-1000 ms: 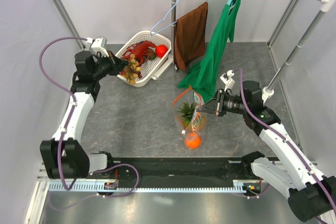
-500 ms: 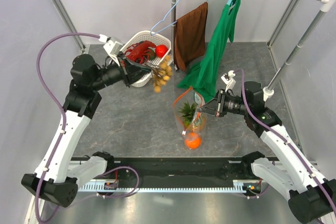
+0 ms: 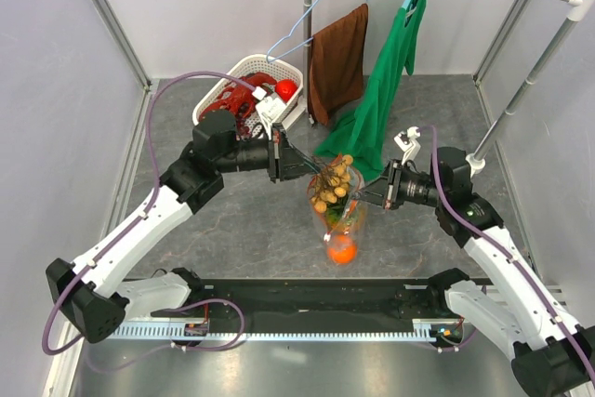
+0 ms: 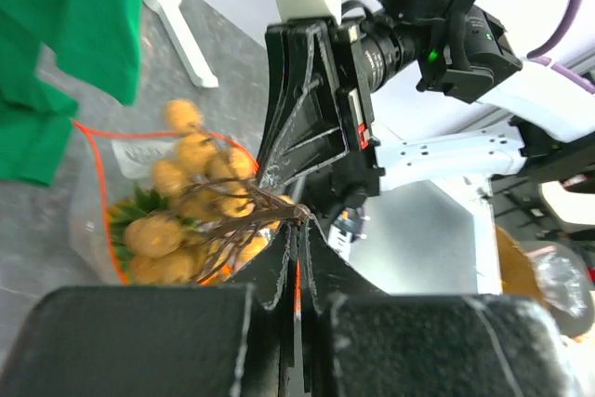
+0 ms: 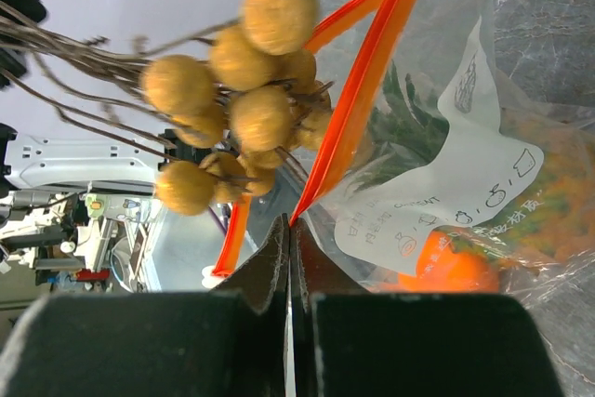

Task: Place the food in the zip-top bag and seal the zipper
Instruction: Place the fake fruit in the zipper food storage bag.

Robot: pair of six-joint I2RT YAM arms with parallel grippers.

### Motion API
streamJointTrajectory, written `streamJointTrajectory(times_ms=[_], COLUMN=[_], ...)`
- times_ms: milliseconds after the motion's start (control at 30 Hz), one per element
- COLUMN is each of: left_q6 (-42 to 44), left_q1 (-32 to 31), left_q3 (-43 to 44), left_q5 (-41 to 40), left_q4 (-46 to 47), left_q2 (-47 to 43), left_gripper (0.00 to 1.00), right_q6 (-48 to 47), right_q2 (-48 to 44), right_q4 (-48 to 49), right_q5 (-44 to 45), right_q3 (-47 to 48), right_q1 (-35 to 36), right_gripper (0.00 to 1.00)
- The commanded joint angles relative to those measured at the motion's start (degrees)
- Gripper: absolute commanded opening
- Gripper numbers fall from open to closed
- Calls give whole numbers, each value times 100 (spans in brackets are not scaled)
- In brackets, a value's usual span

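Observation:
My left gripper (image 3: 313, 172) is shut on the brown stem of the tan grape bunch (image 3: 333, 184), which hangs over the open mouth of the zip-top bag (image 3: 351, 226). In the left wrist view the grape bunch (image 4: 186, 202) spreads left of my shut fingertips (image 4: 299, 222). My right gripper (image 3: 357, 195) is shut on the bag's edge at the red-orange zipper (image 5: 364, 81), holding the bag upright. Inside the bag lie the orange ball (image 3: 341, 249) and green pineapple leaves (image 5: 402, 109), behind the white label (image 5: 456, 194). The grapes (image 5: 244, 109) hang between the two zipper edges.
A white mesh basket (image 3: 279, 114) with red toys stands at the back left. A brown cloth (image 3: 337, 60) and a green cloth (image 3: 383, 99) hang from a rack behind the bag, beside a metal pole (image 3: 308, 34). Grey walls close in both sides.
My left arm has swung right from the basket, carrying the grape bunch to just above the bag's mouth. The right arm has kept the bag still.

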Motion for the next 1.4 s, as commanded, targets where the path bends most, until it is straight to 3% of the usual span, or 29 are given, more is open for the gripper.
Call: streamJointTrajectory(times_ms=[0, 233, 633, 800, 1067, 1367], left_q6=[-700, -614, 555, 678, 564, 353], left_q1=[-137, -163, -172, -172, -330, -1006], left_q3=[-151, -828, 278, 647, 1043, 2265], left_q5=[-70, 202, 975, 1336, 635, -620], left_q4=[391, -470, -2561, -2782, -3046, -3108], left_q2=[16, -519, -451, -100, 735, 2185], left_gripper=[2, 2, 2, 2, 2, 2], right_q6=[-82, -187, -477, -574, -899, -1224], right_q2=[-154, -251, -374, -365, -523, -532], right_q4=[47, -24, -208, -217, -261, -437], right_q5=[47, 56, 64, -50, -182, -296], right_q3=[-9, 8, 70, 79, 140, 175], right_q1=[-10, -10, -10, -10, -11, -10], right_gripper=[0, 0, 0, 0, 0, 0])
